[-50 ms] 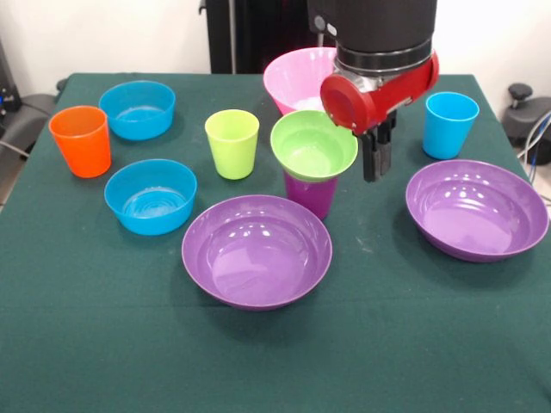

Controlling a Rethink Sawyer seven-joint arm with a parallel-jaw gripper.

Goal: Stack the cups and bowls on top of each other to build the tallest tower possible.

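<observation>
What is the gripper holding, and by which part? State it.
Nothing, it seems: the gripper hangs just right of the green bowl on the purple cup, fingers together.

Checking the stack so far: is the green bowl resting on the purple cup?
Touching. The front view shows the green bowl seated in the mouth of the purple cup, with no gap.

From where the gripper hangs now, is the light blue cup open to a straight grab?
Probably yes. The gripper hangs beside the green bowl on the purple cup, and the light blue cup stands alone on bare cloth, upright, nothing between them.
</observation>
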